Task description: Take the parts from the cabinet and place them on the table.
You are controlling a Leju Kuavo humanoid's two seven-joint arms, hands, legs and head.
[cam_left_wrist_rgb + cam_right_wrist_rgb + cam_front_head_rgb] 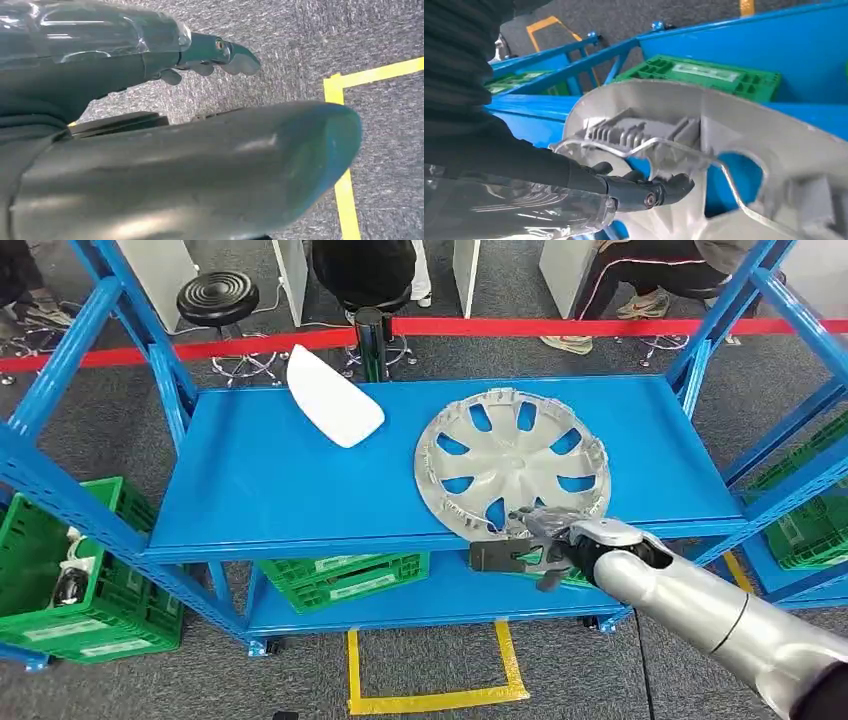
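Right hand [545, 545] grips the near rim of the silver hubcap [512, 462], fingers [664, 192] lying over its inner face. Hubcap lies inner side up on the upper shelf [270, 485] of the blue rack, near edge overhanging the front lip. White teardrop-shaped cover [333, 397] rests on the same shelf, well apart. Green crates [345, 575] sit on the lower shelf; their labels are unreadable. Left hand [210, 55] hangs over carpet, fingers extended, holding nothing.
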